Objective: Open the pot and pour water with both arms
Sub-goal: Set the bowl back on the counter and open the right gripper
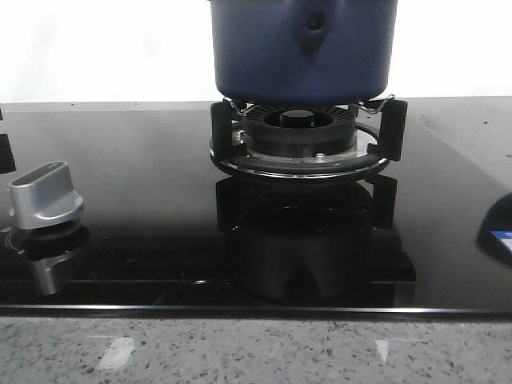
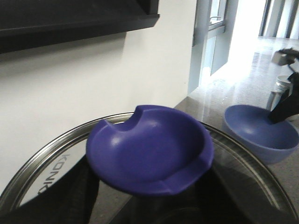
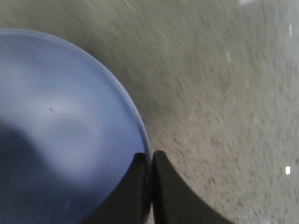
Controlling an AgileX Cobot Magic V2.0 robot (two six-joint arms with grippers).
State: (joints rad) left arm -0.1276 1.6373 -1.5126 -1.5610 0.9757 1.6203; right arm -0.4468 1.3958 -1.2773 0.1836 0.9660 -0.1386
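Pot (image 1: pixel 302 50) sits on the black burner ring (image 1: pixel 302 136), clear of both arms. Right gripper (image 3: pixel 150 161) jaws pinch a blue bowl's (image 3: pixel 60 135) rim. Left jaws: cannot tell, hidden behind a lid knob (image 2: pixel 149 148).

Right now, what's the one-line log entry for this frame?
pot on burner | left claw at lid knob, grip unclear | right claw shut on blue bowl rim

A plain white wall (image 2: pixel 117 79) is being crossed by a dark shelf (image 2: pixel 74 21). Glossy floor (image 2: pixel 247 70) is being washed out by daylight beyond a doorway (image 2: pixel 210 37).
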